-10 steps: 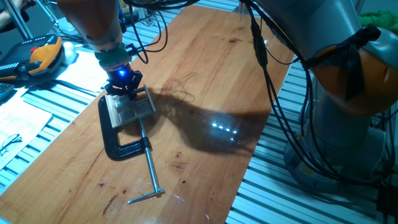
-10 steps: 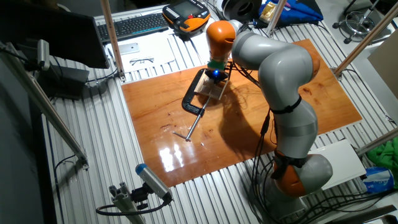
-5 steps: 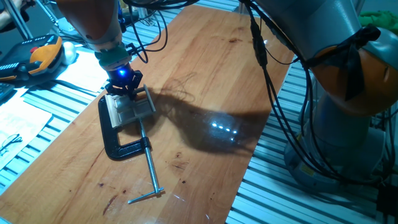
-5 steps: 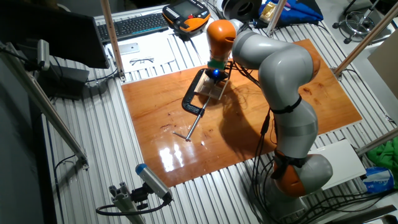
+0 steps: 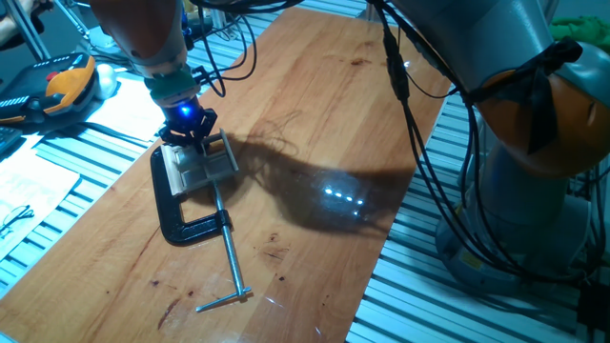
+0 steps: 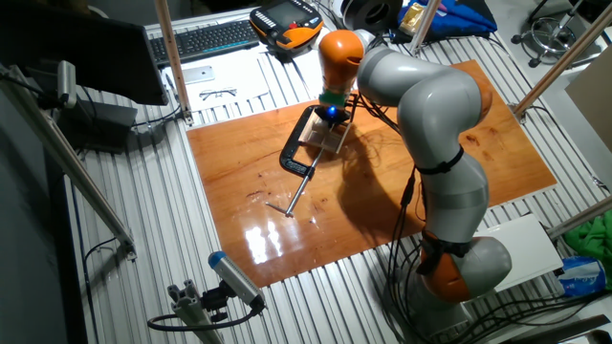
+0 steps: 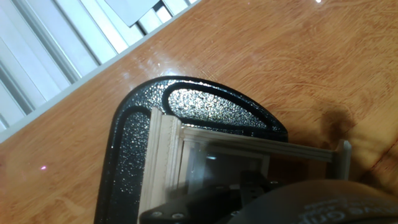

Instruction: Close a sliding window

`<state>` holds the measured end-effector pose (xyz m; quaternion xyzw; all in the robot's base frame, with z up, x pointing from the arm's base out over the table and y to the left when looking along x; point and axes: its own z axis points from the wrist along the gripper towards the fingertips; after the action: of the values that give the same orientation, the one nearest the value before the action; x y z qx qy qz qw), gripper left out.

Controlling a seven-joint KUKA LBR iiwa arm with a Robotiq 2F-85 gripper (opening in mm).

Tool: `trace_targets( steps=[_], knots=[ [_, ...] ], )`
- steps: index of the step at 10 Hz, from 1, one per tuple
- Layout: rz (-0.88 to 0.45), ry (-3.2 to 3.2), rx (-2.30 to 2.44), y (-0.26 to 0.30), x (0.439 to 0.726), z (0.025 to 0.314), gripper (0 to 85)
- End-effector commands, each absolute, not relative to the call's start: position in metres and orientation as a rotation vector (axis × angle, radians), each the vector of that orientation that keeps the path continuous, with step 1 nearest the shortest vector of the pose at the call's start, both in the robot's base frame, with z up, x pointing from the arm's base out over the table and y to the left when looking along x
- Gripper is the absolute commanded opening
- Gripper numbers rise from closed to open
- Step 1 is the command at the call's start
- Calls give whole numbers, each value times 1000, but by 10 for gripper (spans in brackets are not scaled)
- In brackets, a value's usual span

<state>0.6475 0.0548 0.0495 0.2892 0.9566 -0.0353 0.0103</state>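
Note:
The sliding window [image 5: 198, 165] is a small pale wooden frame lying flat on the wooden table, held in a black C-clamp [image 5: 176, 211]. It also shows under the arm as the window [image 6: 335, 136] in the other fixed view. My gripper [image 5: 193, 134] points straight down onto the window's far end, a blue light glowing on the hand. Close up, the window's frame and clear pane [image 7: 214, 165] show in the lower middle of the hand view, with the dark fingers [image 7: 252, 186] low against the pane. The jaws are shut, with nothing between them.
The clamp's long metal screw [image 5: 229, 262] with a T-handle runs toward the table's near edge. An orange-black pendant [image 5: 57, 86] and papers lie left of the table [image 5: 315, 105]. Cables hang from the arm [image 6: 430, 124]. A keyboard [image 6: 206, 38] sits beyond the table.

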Motion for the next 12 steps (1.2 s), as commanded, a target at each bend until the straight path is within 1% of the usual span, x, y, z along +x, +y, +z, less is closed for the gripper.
trace_targets(
  steps=[1,12],
  knots=[
    [-115,2986,900,55,647,49,0],
    [-131,2991,887,50,643,48,0]
  ],
)
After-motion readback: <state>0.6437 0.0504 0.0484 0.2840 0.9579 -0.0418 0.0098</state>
